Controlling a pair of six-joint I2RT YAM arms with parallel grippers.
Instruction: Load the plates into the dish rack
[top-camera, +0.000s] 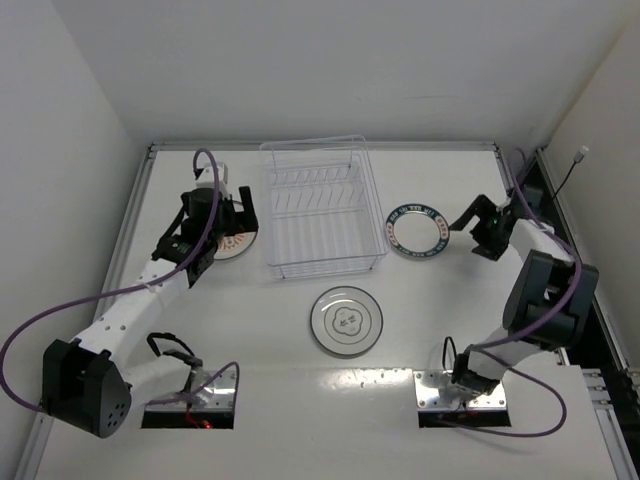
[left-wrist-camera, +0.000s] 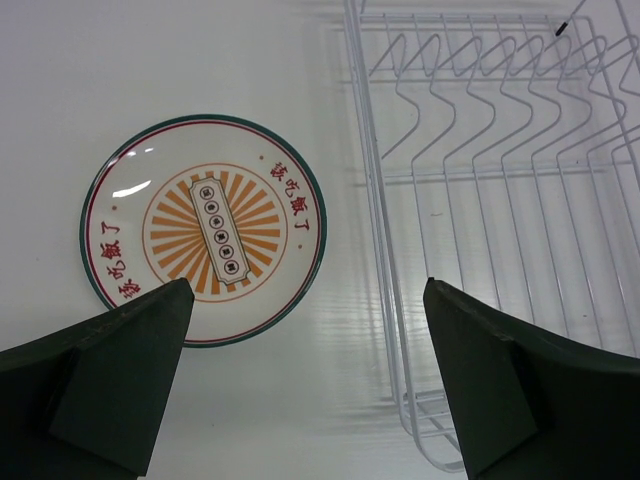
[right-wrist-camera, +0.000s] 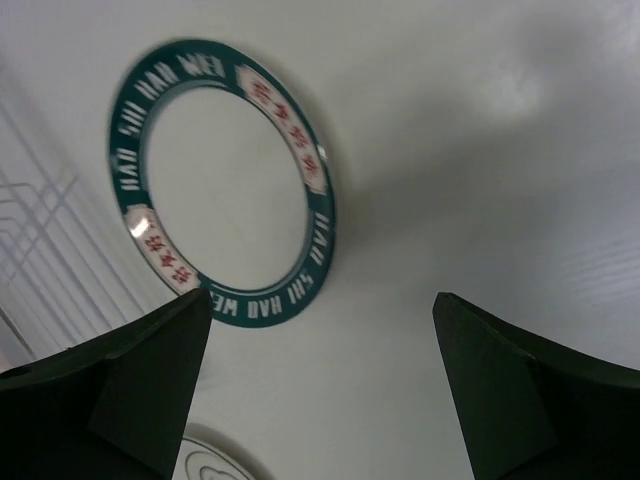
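All three rest on the worktop (top-camera: 250, 330) outside the dish rack (top-camera: 325, 268): orange plate (left-wrist-camera: 205, 230) at its 9 o'clock, teal plate (top-camera: 416, 231) at 3, white plate (top-camera: 346, 321) at 6. Both left gripper (left-wrist-camera: 305, 300) and right gripper (right-wrist-camera: 320, 310) hang released.

This is looking like a robotics lab test cell: plain white panels (top-camera: 330, 60) are boxing in a white desk (top-camera: 420, 330) behind and on both sides of the dish rack (top-camera: 322, 210). Nearer than the dish rack, a left arm (top-camera: 130, 300) and a right arm (top-camera: 540, 290) are sitting bolted on metal plates (top-camera: 440, 390) at the desk's edge, with purple cables (top-camera: 30, 340) looping off them.
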